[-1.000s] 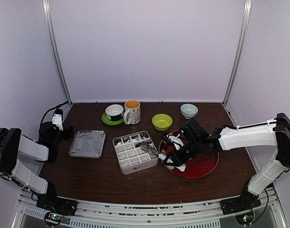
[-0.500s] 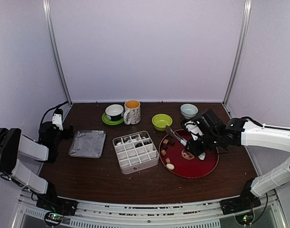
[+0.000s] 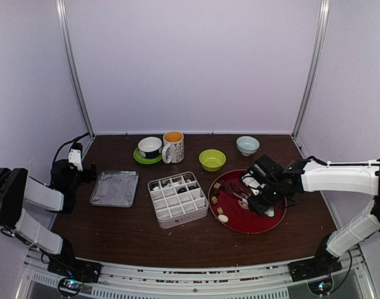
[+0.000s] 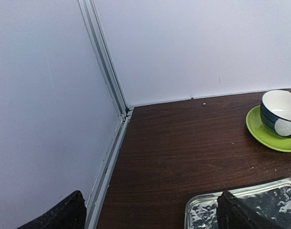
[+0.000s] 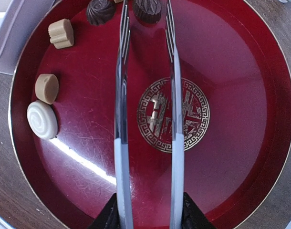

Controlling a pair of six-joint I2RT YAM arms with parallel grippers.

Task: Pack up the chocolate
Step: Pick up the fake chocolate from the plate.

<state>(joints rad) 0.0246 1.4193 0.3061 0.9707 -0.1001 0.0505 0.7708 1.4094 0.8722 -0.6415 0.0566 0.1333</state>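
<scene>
Several chocolates lie on the left part of the red plate (image 3: 268, 222): a white swirl (image 5: 42, 119), three tan pieces (image 5: 46, 88), and two dark ones (image 5: 100, 10) at the far rim. My right gripper (image 5: 149, 210) is shut on the metal tongs (image 5: 121, 119). The tongs' two arms stand apart over the plate's middle, and their tips straddle a dark chocolate (image 5: 147, 9). The white divided box (image 3: 177, 199) left of the plate holds a few chocolates in its back cells. My left gripper (image 4: 152, 222) is open and empty at the table's left edge.
A foil tray (image 3: 114, 188) lies beside the left gripper. Along the back stand a cup (image 3: 150, 148) on a green saucer, a mug (image 3: 173, 146), a green bowl (image 3: 212, 159) and a pale bowl (image 3: 247, 144). The enclosure walls are close on both sides.
The right arm moved from the left part of the red plate toward its middle. The tongs' arms have spread wider. The left arm has not moved.
</scene>
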